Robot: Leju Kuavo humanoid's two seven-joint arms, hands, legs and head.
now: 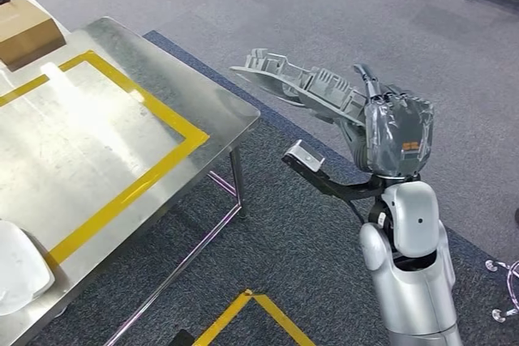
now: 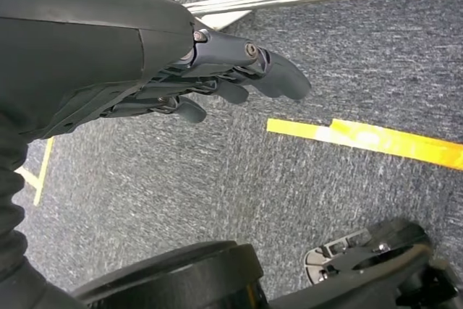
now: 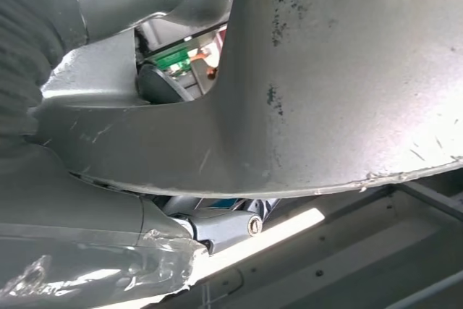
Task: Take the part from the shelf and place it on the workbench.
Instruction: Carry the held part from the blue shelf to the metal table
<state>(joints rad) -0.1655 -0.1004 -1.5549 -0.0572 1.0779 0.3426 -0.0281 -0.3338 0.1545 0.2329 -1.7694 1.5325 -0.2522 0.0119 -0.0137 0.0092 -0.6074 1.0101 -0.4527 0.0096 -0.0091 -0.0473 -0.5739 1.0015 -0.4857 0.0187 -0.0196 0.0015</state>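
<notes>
- One grey moulded part [image 1: 300, 87] is in play — long, ribbed and tilted, held in the air to the right of the counter [image 1: 202, 95], above the grey carpet.
- The right robot hand [image 1: 392, 131], wrapped in clear film, grips the part at its near right end; the right wrist view shows the part's scuffed grey surface [image 3: 338, 77] close up.
- The left robot hand [image 2: 218, 81] hangs low over the carpet, its fingers [image 2: 278, 77] fairly straight and holding nothing.
- The steel counter carries one yellow tape rectangle [image 1: 147, 172].
- One brown cardboard box [image 1: 24, 30] sits at the counter's far left; what it holds cannot be seen.
- One white object [image 1: 19, 269] lies at the near left edge.
</notes>
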